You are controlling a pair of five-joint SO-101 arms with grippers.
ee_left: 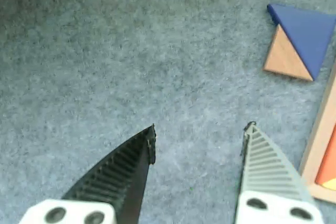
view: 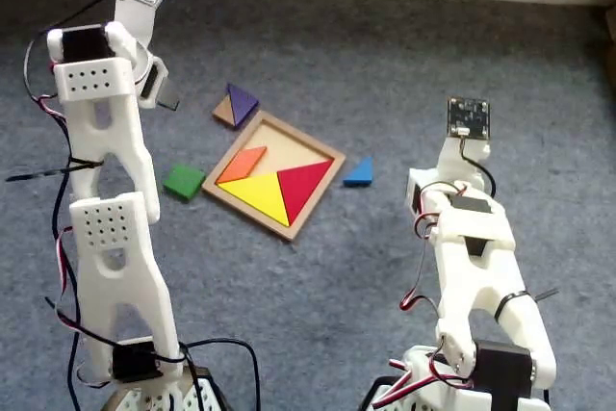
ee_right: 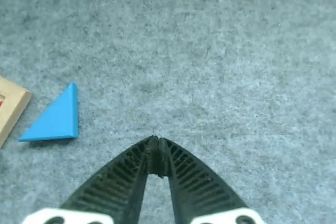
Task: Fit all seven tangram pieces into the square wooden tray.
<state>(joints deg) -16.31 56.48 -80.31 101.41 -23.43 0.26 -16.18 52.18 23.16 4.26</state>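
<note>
The square wooden tray (view: pixel 304 135) lies mid-table and holds an orange piece (view: pixel 241 163), a yellow triangle (view: pixel 258 194) and a red triangle (view: pixel 303 188). A purple triangle (view: pixel 242 100) and a tan triangle (view: pixel 224 112) touch each other just off the tray's far corner. A green square (view: pixel 183 181) sits to the tray's left, a blue triangle (view: pixel 359 173) to its right. My left gripper (ee_left: pixel 199 128) is open over bare carpet, short of the purple triangle (ee_left: pixel 307 30) and tan triangle (ee_left: pixel 283 56). My right gripper (ee_right: pixel 156 140) is shut and empty, beside the blue triangle (ee_right: pixel 55 119).
Grey carpet covers the table. The left arm (view: pixel 106 141) stands along the left side, the right arm (view: pixel 472 238) at the lower right. The tray's edge (ee_left: pixel 321 142) shows beside the left gripper, and its corner (ee_right: pixel 10 106) lies past the blue triangle.
</note>
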